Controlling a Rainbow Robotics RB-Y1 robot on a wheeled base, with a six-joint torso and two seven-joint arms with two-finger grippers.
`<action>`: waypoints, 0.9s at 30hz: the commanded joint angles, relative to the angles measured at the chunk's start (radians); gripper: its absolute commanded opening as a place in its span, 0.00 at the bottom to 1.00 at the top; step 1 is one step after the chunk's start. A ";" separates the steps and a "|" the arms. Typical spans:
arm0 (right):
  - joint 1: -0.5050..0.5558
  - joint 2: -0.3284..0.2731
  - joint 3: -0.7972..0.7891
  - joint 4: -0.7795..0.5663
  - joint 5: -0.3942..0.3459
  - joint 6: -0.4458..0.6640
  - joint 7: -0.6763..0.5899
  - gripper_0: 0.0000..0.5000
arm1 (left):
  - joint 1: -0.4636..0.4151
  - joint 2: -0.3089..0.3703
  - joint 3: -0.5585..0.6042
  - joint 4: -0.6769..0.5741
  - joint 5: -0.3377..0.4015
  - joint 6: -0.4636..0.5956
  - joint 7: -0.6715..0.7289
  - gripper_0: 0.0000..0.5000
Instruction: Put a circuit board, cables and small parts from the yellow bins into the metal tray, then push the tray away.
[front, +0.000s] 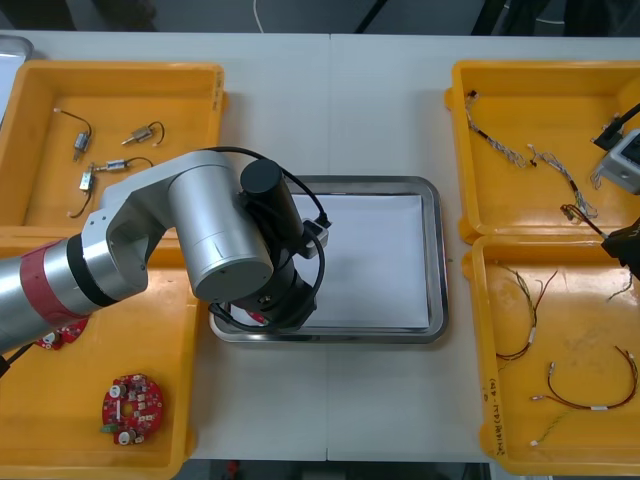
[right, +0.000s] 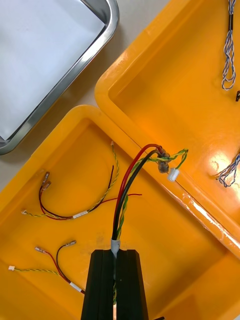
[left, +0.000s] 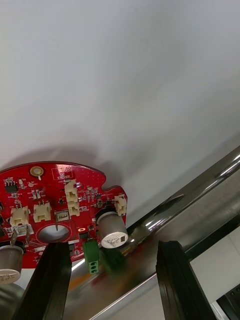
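"Now, item (a): where is the round red circuit board (left: 55, 200)?"

"Flat on the white inside of the metal tray (front: 432, 262), at its near left corner, its edge at the shiny rim. My left gripper (left: 112, 248) hangs just above it. The fingers (left: 47, 280) stand wide apart and grip nothing, with the board's edge between them."

"And item (b), the right side?"

"My right gripper (right: 114, 253) hovers over the near right yellow bin (right: 175, 235), closed tight on a cable (right: 131, 185) of red, black and yellow-green strands. Its free end arches onto the wall shared with the far right bin (right: 180, 100). Two red and yellow cables (right: 80, 212) lie loose on the near bin's floor. Another board (front: 132, 408) lies in the near left bin (front: 40, 430)"
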 joint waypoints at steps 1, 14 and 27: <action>-0.026 -0.035 0.007 -0.027 -0.003 0.003 -0.010 0.00 | -0.038 0.006 0.060 -0.049 0.011 0.021 0.125 1.00; -0.027 -0.035 0.007 -0.027 -0.006 0.003 -0.009 0.00 | -0.039 0.040 0.312 -0.214 0.078 0.274 0.162 1.00; -0.040 -0.035 0.007 -0.027 -0.011 0.003 -0.007 0.00 | -0.039 0.042 0.628 -0.248 0.138 0.402 0.165 1.00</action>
